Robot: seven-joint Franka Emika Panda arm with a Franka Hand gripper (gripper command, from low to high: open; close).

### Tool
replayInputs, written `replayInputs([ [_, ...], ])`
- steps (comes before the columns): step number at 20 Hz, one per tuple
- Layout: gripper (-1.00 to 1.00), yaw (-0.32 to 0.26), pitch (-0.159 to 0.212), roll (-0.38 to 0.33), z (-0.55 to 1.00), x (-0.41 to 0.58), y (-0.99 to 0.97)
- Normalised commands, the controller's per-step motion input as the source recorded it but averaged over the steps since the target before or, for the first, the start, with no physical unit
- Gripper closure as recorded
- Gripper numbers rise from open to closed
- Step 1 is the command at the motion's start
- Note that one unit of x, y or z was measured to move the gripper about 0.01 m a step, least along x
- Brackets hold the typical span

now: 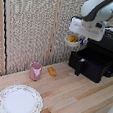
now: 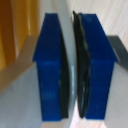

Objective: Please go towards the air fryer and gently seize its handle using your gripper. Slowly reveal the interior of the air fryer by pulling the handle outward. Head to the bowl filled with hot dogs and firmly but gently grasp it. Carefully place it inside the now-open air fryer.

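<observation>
Wooden tabletop [image 1: 73, 97] carries everything. Taking the air fryer [image 1: 100, 55] as landmark and reading from the exterior view's left: a patterned plate [image 1: 19, 100] lies far from it at the near edge, a pink cup [image 1: 35, 71] stands well apart from it, and a lone orange-yellow piece [image 1: 52, 71] lies nearer. The fryer's drawer [image 1: 89, 65] is pulled out, handle [image 1: 79, 65] forward. Above the drawer hangs the gripper [image 1: 80, 41], lifting the bowl [image 1: 72, 41] with hot dogs [image 1: 72, 38] clear of the table. In the wrist view, the blue pads [image 2: 50, 65] are nearly closed, pinching the bowl's white rim between them.
</observation>
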Motion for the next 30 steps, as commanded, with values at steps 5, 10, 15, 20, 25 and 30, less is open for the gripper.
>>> replayInputs([
  [5, 1.0, -0.069, 0.006, 0.074, 0.32, 0.089, -0.81],
  [10, 1.0, -0.032, 0.0, 0.093, 0.05, 0.115, -0.9],
  [15, 1.0, -0.041, -0.004, 0.104, -0.01, 0.151, -0.87],
  [20, 1.0, -0.169, -0.018, 0.063, -0.04, 0.084, -0.61],
  [25, 1.0, -0.316, -0.009, 0.011, -0.15, 0.133, -0.29],
  [30, 1.0, -0.227, 0.0, 0.021, -0.23, 0.335, -0.39],
])
